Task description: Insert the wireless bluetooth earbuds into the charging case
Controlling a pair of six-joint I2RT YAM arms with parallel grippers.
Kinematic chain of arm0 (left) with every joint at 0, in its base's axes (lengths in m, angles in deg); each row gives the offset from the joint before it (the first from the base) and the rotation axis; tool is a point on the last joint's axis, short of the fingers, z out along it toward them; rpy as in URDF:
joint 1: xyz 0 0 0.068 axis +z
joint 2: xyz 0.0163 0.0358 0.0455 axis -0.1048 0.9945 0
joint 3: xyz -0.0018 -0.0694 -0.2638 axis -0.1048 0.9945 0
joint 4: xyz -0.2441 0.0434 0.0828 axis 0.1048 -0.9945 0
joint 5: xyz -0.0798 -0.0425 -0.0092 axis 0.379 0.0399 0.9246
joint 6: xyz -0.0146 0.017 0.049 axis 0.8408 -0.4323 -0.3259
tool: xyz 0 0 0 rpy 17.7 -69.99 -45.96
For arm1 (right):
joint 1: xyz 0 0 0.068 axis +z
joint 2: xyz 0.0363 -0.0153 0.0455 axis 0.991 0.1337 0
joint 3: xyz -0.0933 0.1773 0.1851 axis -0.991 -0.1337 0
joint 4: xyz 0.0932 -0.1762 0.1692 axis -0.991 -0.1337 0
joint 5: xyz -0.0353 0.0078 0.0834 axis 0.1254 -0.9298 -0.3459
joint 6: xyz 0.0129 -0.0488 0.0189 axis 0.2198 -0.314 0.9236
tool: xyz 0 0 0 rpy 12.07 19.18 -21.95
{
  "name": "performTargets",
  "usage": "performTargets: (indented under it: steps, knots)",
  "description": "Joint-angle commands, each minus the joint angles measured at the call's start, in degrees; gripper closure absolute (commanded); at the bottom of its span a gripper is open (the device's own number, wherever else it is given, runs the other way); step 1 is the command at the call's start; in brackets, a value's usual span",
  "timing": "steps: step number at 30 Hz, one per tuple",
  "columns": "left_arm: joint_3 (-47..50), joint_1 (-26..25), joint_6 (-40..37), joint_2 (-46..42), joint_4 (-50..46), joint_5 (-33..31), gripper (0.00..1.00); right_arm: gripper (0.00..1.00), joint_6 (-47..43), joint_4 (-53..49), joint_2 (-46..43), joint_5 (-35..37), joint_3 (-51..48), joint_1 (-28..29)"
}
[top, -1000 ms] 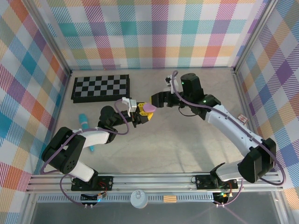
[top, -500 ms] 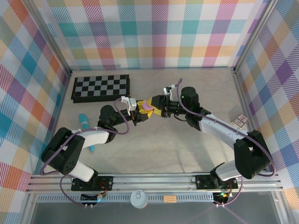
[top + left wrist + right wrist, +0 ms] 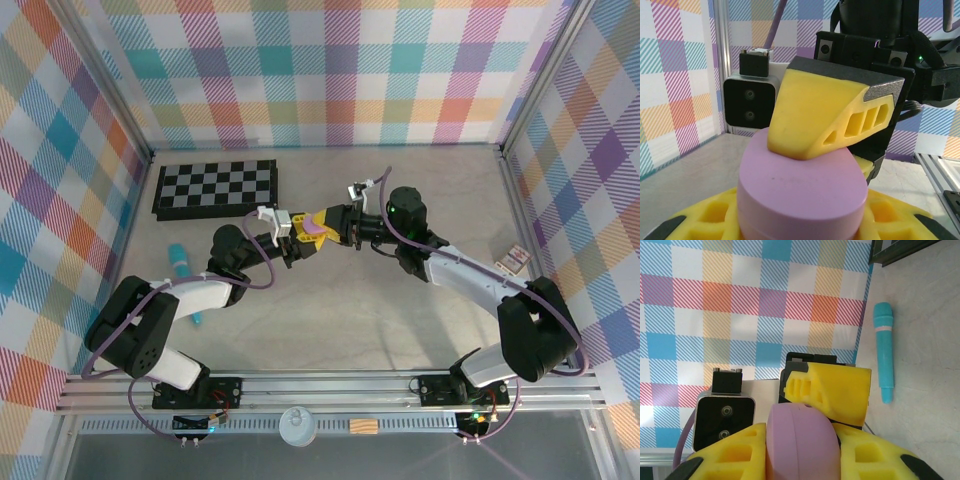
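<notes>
While the left gripper [image 3: 308, 237] clamped the case [image 3: 316, 229] between its fingers, the right gripper [image 3: 324, 225] pinched its opposite end likewise.

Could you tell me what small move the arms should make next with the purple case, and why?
Probably the left end effector should open and let go while the right end effector holds the case steady. Both are clamped on the purple charging case in mid-air, so the right one can now hold it alone.
</notes>
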Motion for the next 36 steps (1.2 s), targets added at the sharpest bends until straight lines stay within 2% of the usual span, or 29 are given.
performTargets:
  steps: [1,6,14,19,22,25,29,32,34,36]
  knots:
    - [-0.15,0.33,-2.68,-1.74,0.56,-1.58,0.57,0.86,-1.82,-1.89,-1.19,0.62,0.26,0.46]
    - [0.12,0.33,-4.64,-3.06,-3.02,-2.96,0.38,0.89,-5.12,-6.81,-2.49,2.01,1.06,0.22]
    - [0.36,0.33,-6.28,-4.26,-5.96,-3.4,0.31,0.92,-5.27,-7.63,-2.28,2.34,1.47,0.12]
    - [1.1,0.33,-7.51,-6.03,-8.71,-4.41,0.15,0.93,-5.68,-7.95,-1.88,2.93,1.36,-0.05]
    - [1.57,0.33,-7.99,-6.65,-9.64,-4.89,0.01,0.94,-6.4,-8.54,-1.96,3.56,1.01,-0.48]
    - [2.89,0.33,-8.91,-7.61,-10.05,-5.97,0.0,0.95,-9.15,-11.96,-2.65,6.33,0.0,-1.85]
    - [5.47,0.09,-11.32,-9.9,-15.77,-6.58,0.0,0.95,-16.48,-20.4,-2.41,12.25,-1.46,-5.0]
    - [5.73,-2.04,-16.85,-11.99,-26.77,-7.08,0.0,0.95,-24.82,-29.09,-1.03,18.66,-1.15,-6.96]
    - [4.92,-4.63,-21.58,-13.08,-35.48,-8.9,0.0,0.95,-27.79,-30.09,0.95,19.91,-1.82,-8.59]
    - [4.78,-6.67,-23.42,-13.09,-39.28,-11.17,0.0,0.95,-29.36,-29.49,3.19,19.58,-2.26,-9.99]
